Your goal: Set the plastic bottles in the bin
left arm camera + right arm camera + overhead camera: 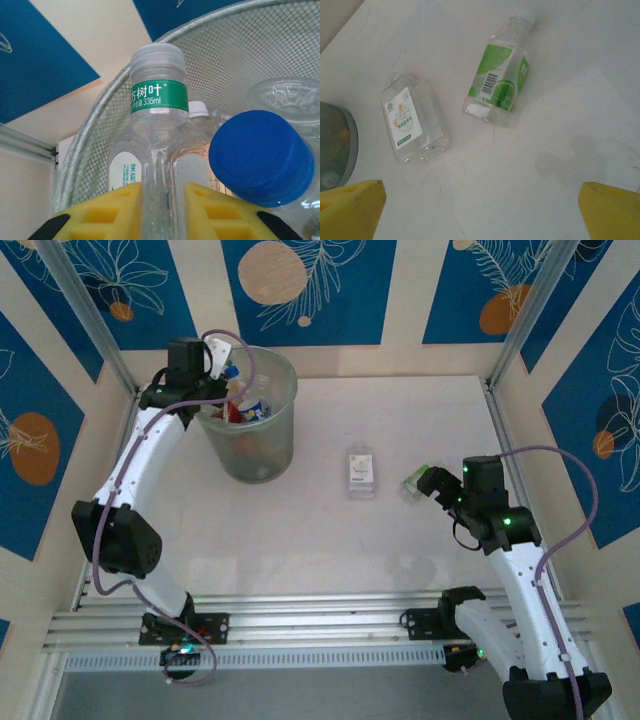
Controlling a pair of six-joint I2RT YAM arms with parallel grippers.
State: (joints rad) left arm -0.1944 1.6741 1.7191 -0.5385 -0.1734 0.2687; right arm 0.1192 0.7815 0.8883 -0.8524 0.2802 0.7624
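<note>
Pale desk (330,540), blue patterned walls (310,290). Translucent grey-green round bin (255,445) far left, heaped bottles (245,405) inside. Within rim, left hand (162,212) clamps clear green-banded bottle (159,100); right hand (480,210) wide over lying white-labelled bottle (415,120), green-labelled bottle (500,82). Risk: heap high, released bottle may bounce out.

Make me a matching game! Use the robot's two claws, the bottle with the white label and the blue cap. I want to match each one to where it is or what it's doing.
Things:
1. left gripper
2. right gripper
3. white-label bottle
4. blue cap

Places or states:
A. lying on the table
B. open, holding nothing
C. inside the bin
D. shut on the green-banded bottle

Pairs: 1-D, 2-B, 3-A, 4-C
</note>
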